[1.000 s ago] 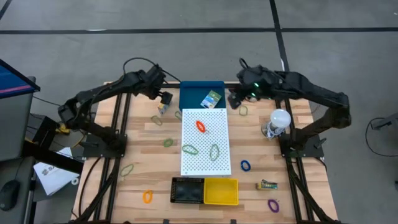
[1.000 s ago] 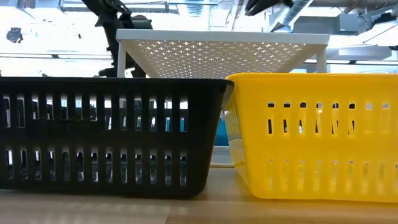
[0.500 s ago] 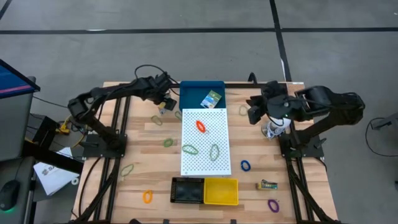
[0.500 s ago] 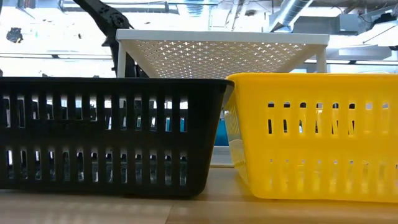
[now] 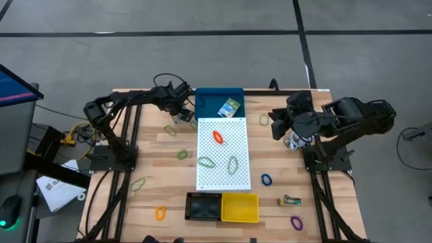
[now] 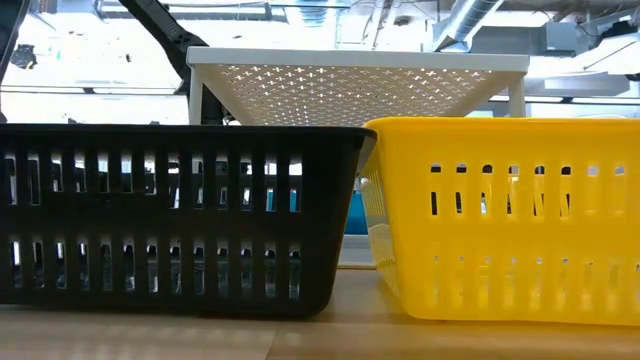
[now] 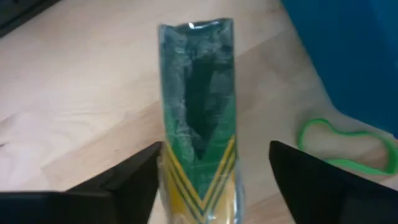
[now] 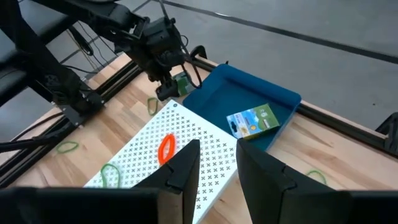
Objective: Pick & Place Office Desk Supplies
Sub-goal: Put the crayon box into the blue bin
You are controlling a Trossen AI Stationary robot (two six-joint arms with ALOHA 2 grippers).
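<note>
A green packet with yellow chevrons [image 7: 198, 118] lies flat on the wood just left of the blue tray [image 5: 209, 101]. My left gripper [image 5: 181, 115] points down over it, open, one finger on each side of it; I cannot tell whether the left finger touches its edge. A second printed packet [image 5: 230, 106] lies in the blue tray. A third packet [image 5: 291, 200] lies near the right front. Rubber bands lie scattered: a red one [image 5: 218, 136] and green ones [image 5: 206, 162] on the white board. My right gripper [image 5: 277, 125] hangs high at the right, slightly open, with nothing in it.
The white perforated board [image 5: 223, 182] stands on legs at mid-table. A black basket [image 5: 203, 206] and a yellow basket [image 5: 239, 208] sit at the front. A white bulb [image 5: 297, 140] stands under my right arm. A green band [image 7: 342, 146] lies beside the blue tray.
My left gripper has come down toward the green packet beside the blue tray, still open. My right gripper has swung from the blue tray's right edge toward the table's right edge, over the white bulb, and its wrist has rolled.
</note>
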